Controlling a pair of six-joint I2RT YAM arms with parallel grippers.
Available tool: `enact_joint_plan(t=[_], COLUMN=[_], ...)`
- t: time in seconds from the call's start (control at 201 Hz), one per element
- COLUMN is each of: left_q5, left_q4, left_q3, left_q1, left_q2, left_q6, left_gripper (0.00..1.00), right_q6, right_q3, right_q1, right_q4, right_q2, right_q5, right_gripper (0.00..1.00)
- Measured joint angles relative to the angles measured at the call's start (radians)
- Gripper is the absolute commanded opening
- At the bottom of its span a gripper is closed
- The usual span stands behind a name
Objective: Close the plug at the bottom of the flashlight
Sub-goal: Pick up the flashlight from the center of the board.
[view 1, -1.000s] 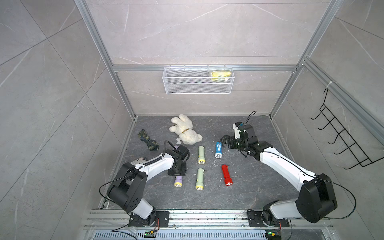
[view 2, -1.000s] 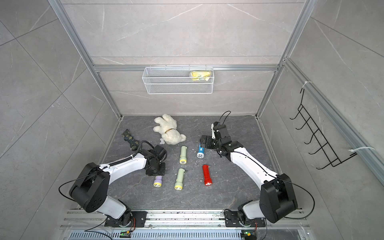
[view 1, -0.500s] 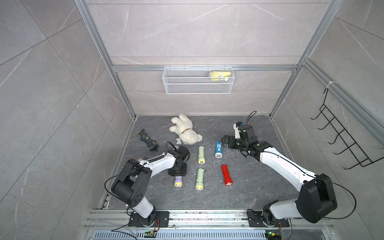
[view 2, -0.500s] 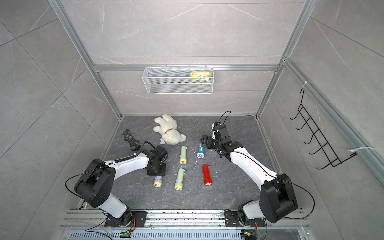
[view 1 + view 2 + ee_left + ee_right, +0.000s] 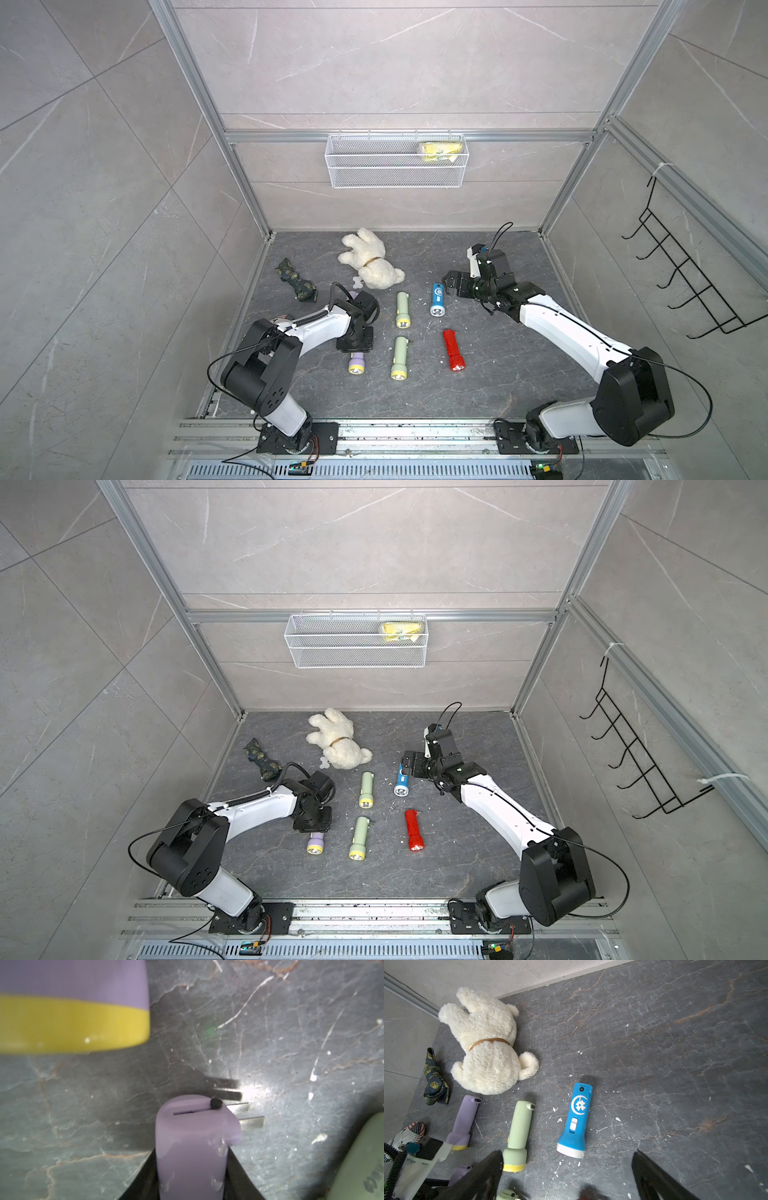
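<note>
Your left hand (image 5: 312, 823) sat low over the tail of the purple flashlight (image 5: 316, 844); only its yellow-rimmed head showed. Your right hand (image 5: 409, 764) hung just beside the blue flashlight (image 5: 401, 782). Between the arms, the far green flashlight (image 5: 365, 789), near green flashlight (image 5: 359, 844) and red flashlight (image 5: 414, 835) lay on the counter (image 5: 457, 854).

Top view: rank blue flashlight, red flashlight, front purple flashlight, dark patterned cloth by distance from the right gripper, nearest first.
1. Blue plastic flashlight: just beside the right gripper.
2. Red plastic flashlight: toward the front.
3. Front purple flashlight with yellow rim: front left.
4. Dark patterned cloth: far left side.
</note>
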Motion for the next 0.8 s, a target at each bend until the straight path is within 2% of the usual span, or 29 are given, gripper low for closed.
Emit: enact_joint_plan(t=[0.119, 0.348, 0.582, 0.796], left_q5=[0.0, 0.0, 0.023, 0.111], left_q4=[-0.043, 0.003, 0.338, 0.641], left_q3=[0.047, 0.174, 0.11, 0.101], left_q1=[-0.008, -0.012, -0.012, -0.012], left_q2=[-0.056, -0.196, -0.263, -0.195], left_q6=[-0.008, 0.01, 0.119, 0.212], left_gripper=[0.0, 0.0, 0.0, 0.0], right_q6=[0.0, -0.008, -0.05, -0.108], right_q3=[0.01, 0.035, 0.056, 0.085], right_q1=[0.0, 0.0, -0.001, -0.005], right_q4=[0.0, 0.0, 0.008, 0.033], right_q2=[0.0, 0.0, 0.0, -0.01], right_q5=[0.0, -0.007, -0.062, -0.144], right_gripper=[1.0, 1.0, 1.0, 1.0])
